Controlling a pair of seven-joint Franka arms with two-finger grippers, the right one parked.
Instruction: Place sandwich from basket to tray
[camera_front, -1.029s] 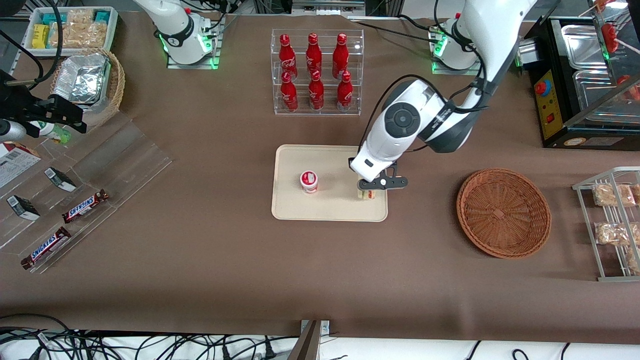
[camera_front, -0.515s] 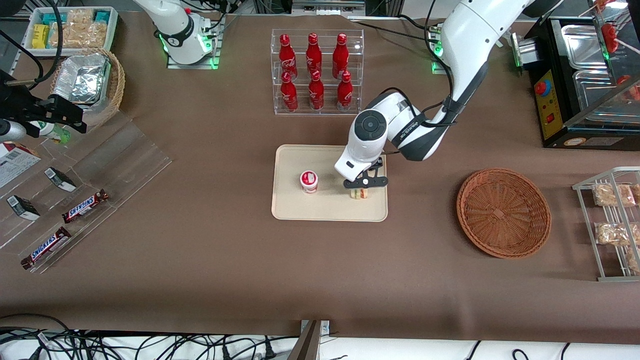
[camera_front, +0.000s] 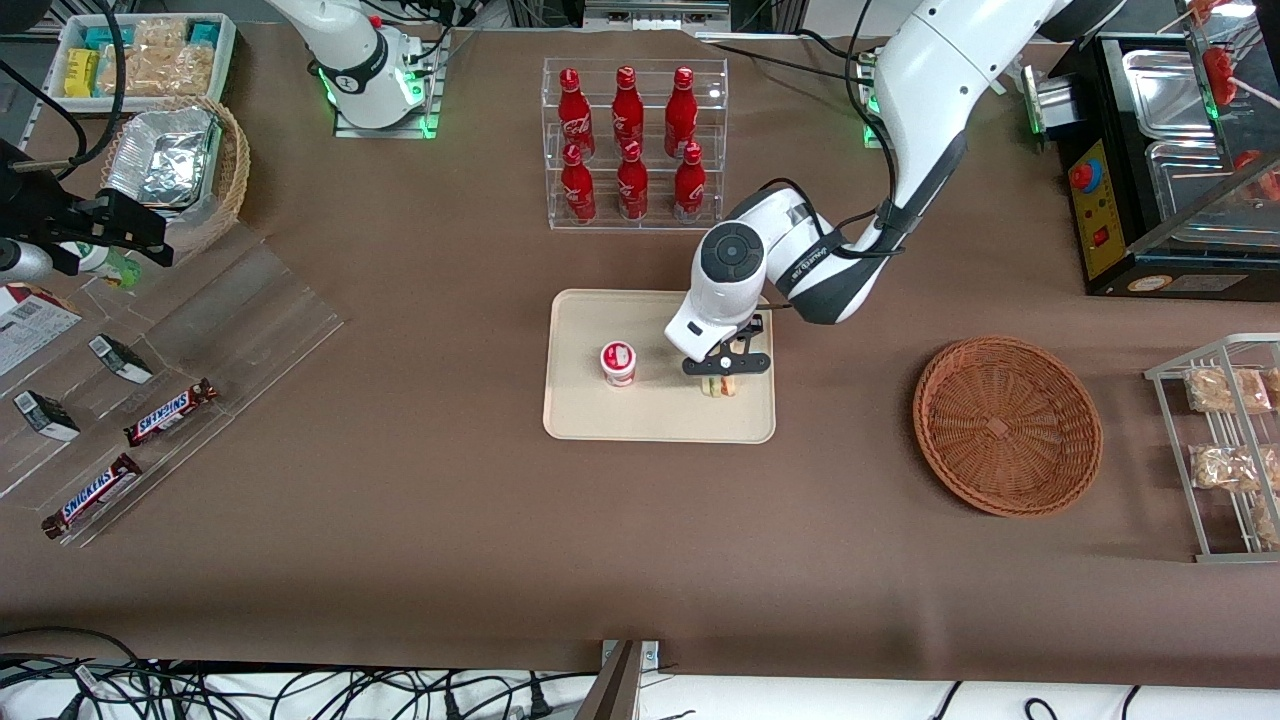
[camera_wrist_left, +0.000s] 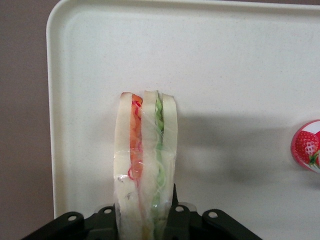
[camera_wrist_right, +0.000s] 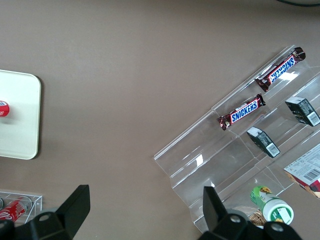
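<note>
The pincer (camera_front: 722, 372) hangs over the tray (camera_front: 580, 415) mid-bench, pinching the sandwich (camera_wrist_left: 145, 165) by its bread faces. The wedge stands on edge between the fingers, its long axis running straight out from the pincer, layers upright. It sits low over the tray's end nearer the empty basket (camera_front: 1007, 425), beside the strawberry yogurt cup (camera_front: 618, 362)

- I work in a lab mocked up as a snack shop: cola rack (camera_front: 633, 145), Snickers (camera_front: 170, 412) on display.
- My gripper (camera_front: 714, 340) hangs over a tray (camera_front: 580, 410); cables (camera_front: 150, 690) trail below.
</note>
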